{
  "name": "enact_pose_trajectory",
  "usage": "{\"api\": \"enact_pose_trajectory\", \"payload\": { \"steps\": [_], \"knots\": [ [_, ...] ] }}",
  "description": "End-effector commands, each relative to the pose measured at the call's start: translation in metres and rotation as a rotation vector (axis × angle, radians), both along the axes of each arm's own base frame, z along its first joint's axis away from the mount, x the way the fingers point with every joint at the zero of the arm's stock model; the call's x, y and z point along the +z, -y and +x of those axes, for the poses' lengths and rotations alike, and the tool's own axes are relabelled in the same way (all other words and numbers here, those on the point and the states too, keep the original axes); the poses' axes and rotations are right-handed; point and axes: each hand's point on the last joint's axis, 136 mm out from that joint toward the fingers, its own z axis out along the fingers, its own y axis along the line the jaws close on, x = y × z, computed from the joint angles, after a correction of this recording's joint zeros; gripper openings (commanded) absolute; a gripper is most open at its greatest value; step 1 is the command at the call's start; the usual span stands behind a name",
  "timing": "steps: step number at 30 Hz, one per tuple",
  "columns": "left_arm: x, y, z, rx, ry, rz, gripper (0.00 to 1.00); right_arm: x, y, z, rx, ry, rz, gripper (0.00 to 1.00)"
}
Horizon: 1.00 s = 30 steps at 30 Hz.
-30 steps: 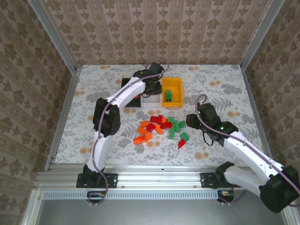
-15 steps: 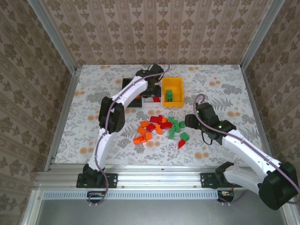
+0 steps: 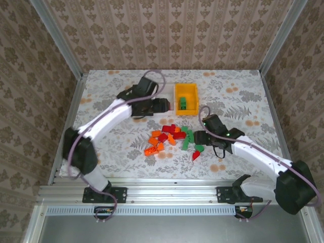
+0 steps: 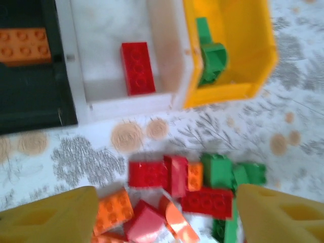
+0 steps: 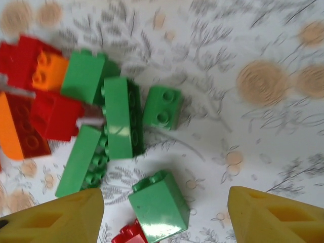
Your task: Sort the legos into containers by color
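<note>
1. Targeting the stubby green plastic brick (image 5: 159, 207) lying just clear of the heap of small orange, red and green plastic legos (image 3: 171, 135) mid-table; bracketing it between the spread, empty yellow fingers (image 5: 55, 220) of the right gripper (image 5: 164, 202).
2. Judging it best: dropping straight down; squaring to the brick's flat sides; avoiding the red brick (image 5: 126, 235) just beside its corner; closing gently; lifting toward the yellow rectangular plastic bin (image 3: 190, 93) holding green bricks.
3. Reaching low and forward with the right arm, wrist tipping down over the heap's near-right edge.
4. Hanging the left gripper (image 4: 164, 202), fingers wide apart and empty, above the heap's far side, near the white translucent bin (image 4: 101, 35) and black bin (image 4: 30, 91).
</note>
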Motion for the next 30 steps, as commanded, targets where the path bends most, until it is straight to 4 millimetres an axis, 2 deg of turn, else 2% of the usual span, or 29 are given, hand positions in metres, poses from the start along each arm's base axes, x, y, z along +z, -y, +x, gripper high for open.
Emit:
{"api": "enact_pose_trajectory", "payload": {
  "steps": [1,3,5,8,11,15,17,21,28,30],
  "knots": [
    [-0.012,-0.005,-0.028,0.02,0.039,-0.143,0.88,-0.02,-0.009,-0.012,0.067,-0.081,-0.033,0.68],
    [-0.024,-0.015,-0.045,0.038,0.031,-0.173,0.96,-0.028,-0.011,-0.011,0.078,-0.102,-0.062,0.68],
    [-0.04,-0.026,-0.059,0.063,0.005,-0.184,0.98,-0.037,-0.012,-0.013,0.091,-0.124,-0.085,0.67],
    [-0.051,-0.035,-0.07,0.08,-0.017,-0.187,0.99,-0.046,-0.007,-0.017,0.086,-0.15,-0.116,0.66],
    [-0.054,-0.039,-0.071,0.093,-0.017,-0.18,0.99,-0.051,-0.005,-0.018,0.082,-0.159,-0.128,0.65],
    [-0.053,-0.032,-0.068,0.084,-0.023,-0.201,0.99,-0.047,0.0,-0.012,0.043,-0.149,-0.158,0.6],
    [-0.053,-0.028,-0.067,0.079,-0.031,-0.205,0.98,-0.057,0.003,-0.015,0.035,-0.183,-0.184,0.59],
    [-0.053,-0.025,-0.067,0.076,-0.035,-0.213,0.98,-0.056,0.01,-0.013,-0.001,-0.172,-0.212,0.57],
    [-0.054,-0.022,-0.066,0.075,-0.038,-0.214,0.98,-0.052,0.012,-0.005,-0.047,-0.142,-0.211,0.34],
    [-0.053,-0.022,-0.065,0.074,-0.033,-0.212,0.98,-0.05,0.012,-0.003,-0.05,-0.131,-0.207,0.31]
  ]
}}
